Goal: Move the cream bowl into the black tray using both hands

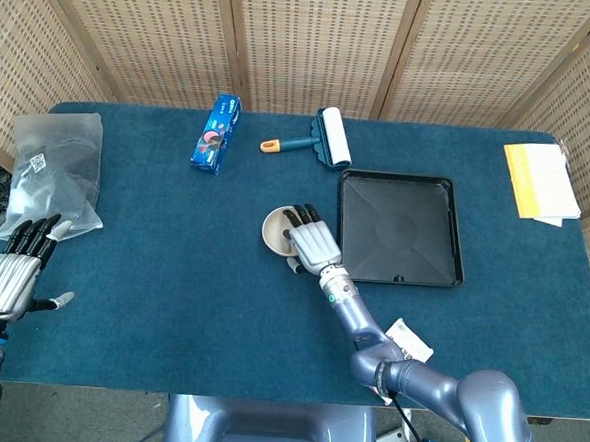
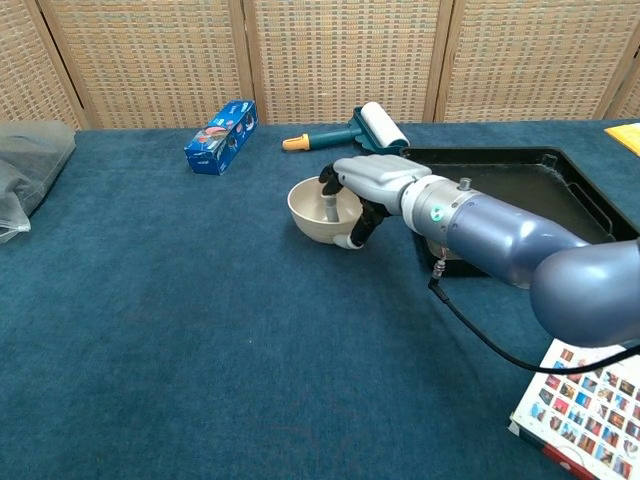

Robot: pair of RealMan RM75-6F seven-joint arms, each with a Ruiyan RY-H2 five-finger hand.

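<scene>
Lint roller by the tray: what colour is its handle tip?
Orange tip on the lint roller, with a teal handle; clearest in the head view.

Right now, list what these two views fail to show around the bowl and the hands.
1. Cream bowl, head view: its right side is covered by the right hand.
2. Chest view: the thumb's contact under the bowl's outer wall is too small to confirm a firm grip.
3. Left hand: seen only in the head view, outside the chest view.
4. Black tray, chest view: its near side is hidden behind the right forearm.
</scene>
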